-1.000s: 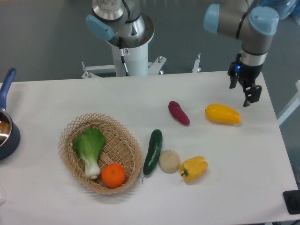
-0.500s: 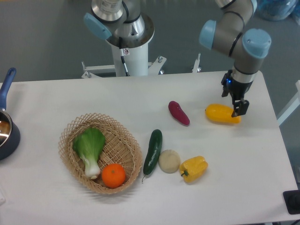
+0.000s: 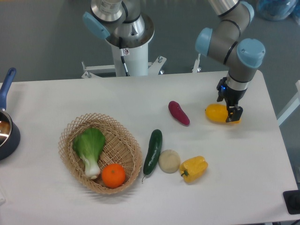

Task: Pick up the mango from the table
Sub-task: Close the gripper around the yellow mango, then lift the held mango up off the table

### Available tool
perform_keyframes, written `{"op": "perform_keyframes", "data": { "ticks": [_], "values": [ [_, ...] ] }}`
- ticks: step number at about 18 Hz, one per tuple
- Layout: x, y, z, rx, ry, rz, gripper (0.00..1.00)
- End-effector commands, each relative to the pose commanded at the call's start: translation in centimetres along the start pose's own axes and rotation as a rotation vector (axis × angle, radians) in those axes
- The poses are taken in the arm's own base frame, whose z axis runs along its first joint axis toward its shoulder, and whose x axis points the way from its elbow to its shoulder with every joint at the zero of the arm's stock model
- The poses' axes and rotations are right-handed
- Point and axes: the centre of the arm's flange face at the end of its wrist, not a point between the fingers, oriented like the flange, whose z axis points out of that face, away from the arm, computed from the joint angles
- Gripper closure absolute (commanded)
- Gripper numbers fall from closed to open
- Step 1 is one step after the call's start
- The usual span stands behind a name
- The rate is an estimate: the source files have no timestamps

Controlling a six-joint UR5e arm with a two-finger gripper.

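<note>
The mango (image 3: 216, 113) lies on the surface (image 3: 140, 101), right of the sweet potato (image 3: 179, 113). The claw (image 3: 231, 114) hangs over the mango's right half; its jaws are spread wide. Best to centre over the fruit's middle, straddle its narrow width, then close gently on the glossy skin.

mango (image 3: 216, 113): glossy yellow, lying flat | table (image 3: 140, 101): white; mango near right edge
</note>
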Motion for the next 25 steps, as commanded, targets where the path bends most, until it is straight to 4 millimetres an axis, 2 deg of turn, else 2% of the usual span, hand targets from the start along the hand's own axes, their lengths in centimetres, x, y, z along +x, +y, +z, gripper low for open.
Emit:
{"op": "perform_keyframes", "data": {
  "ticks": [4,12,14,15,17,18,24,25],
  "values": [
    [-0.4,-1.0,0.9,-0.01,0.022,0.014,0.0],
    [0.1,-1.2,1.4,-0.004,0.025,-0.011,0.0],
    [0.0,-1.3,1.4,-0.005,0.023,-0.043,0.1],
    [-0.1,-1.3,1.4,-0.006,0.021,-0.069,0.19],
    [-0.1,-1.3,1.3,-0.008,0.019,-0.092,0.5],
    [-0.1,-1.3,1.2,-0.009,0.018,-0.095,0.61],
    [-0.6,-0.9,-0.1,0.015,-0.031,-0.135,0.66],
    [-0.7,-0.8,-0.4,0.033,-0.045,-0.149,0.71]
  ]
}}
